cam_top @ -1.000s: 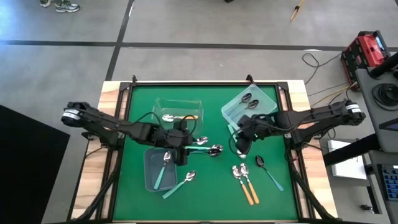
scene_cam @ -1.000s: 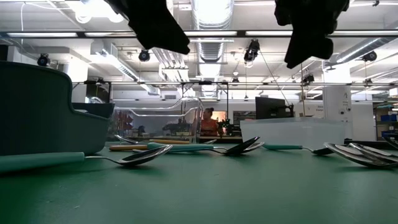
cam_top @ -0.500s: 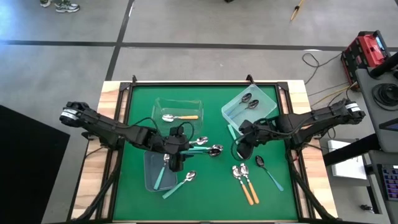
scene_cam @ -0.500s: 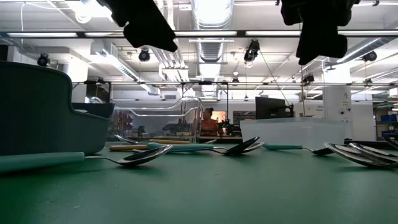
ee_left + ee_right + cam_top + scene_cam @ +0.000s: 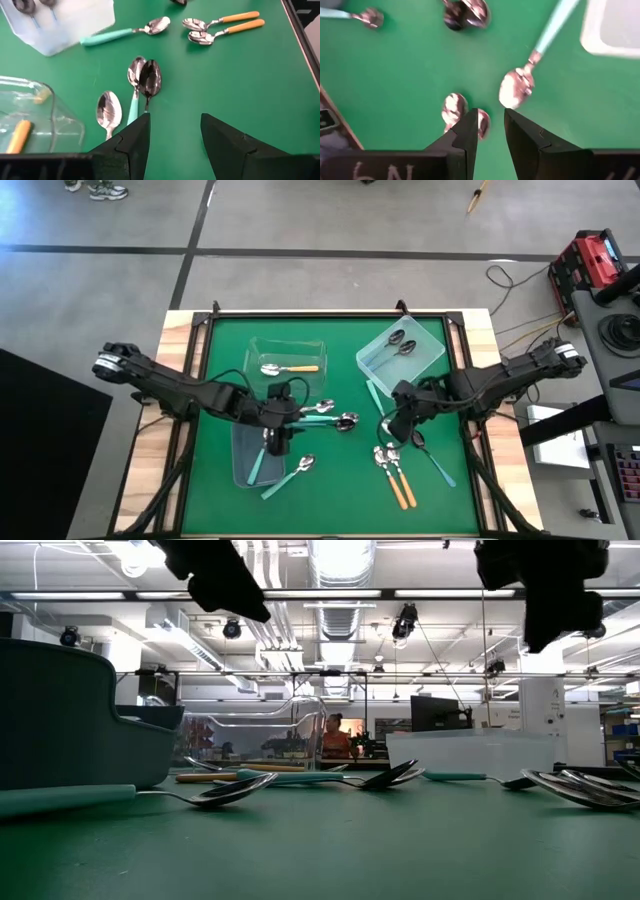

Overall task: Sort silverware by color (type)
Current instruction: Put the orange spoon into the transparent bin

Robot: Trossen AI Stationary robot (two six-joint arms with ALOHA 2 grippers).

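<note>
Green surface [image 5: 330, 490], left to right. Grey bin [image 5: 243, 463] at lower left is half covered by the left arm; one teal spoon [image 5: 262, 459] lies in it, another teal spoon [image 5: 289, 476] on the surface just beside it. Left gripper [image 5: 277, 442] hangs above the bin's edge, fingers [image 5: 131, 145] apart and holding nothing. The clear bin [image 5: 287, 355] further back holds one orange spoon [image 5: 288, 368]. At centre is a cluster [image 5: 330, 418] of about three spoons, with overlapping bowls and teal handles partly under the left arm, so the count is unsure. Right gripper [image 5: 391, 429] hovers over the bowls of two orange spoons [image 5: 396, 478] that lie side by side; its fingers [image 5: 464, 132] stand a narrow gap apart, nothing between them. A long teal spoon [image 5: 374, 395] is partly hidden under the right arm. One darker spoon [image 5: 431, 454] lies just right of the orange pair. The pale bin [image 5: 402, 352] at upper right holds two dark spoons [image 5: 401, 342], handle colour hard to make out. In the low view both grippers are cut off at the top.
</note>
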